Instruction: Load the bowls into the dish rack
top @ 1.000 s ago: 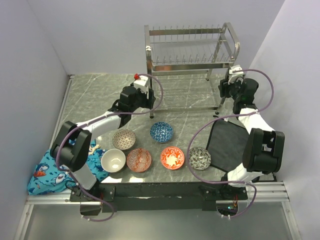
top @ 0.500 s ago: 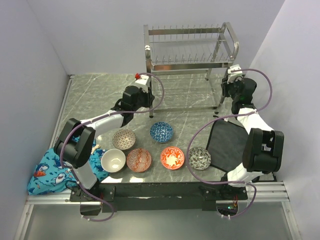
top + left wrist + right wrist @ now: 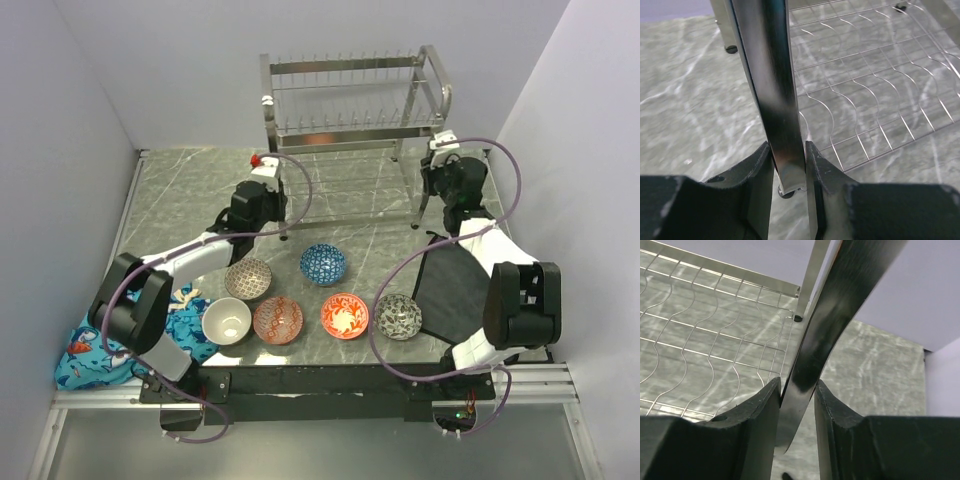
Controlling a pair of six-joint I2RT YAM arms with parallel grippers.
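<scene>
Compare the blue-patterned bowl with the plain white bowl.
The blue-patterned bowl has a busy blue inside; the plain white bowl is unpatterned cream-white. The blue-patterned bowl sits farther from the arm bases, near the table's middle; the plain white bowl ends the near row on the left, beside a blue cloth. Both stand upright on the table, outside the dish rack.

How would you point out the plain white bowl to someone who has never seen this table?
Find the steel dish rack at the far end of the table, then drop to the row of four along the near edge. The white bowl is leftmost there, nearest the blue cloth. It alone is plain inside; all the others are patterned.
</scene>
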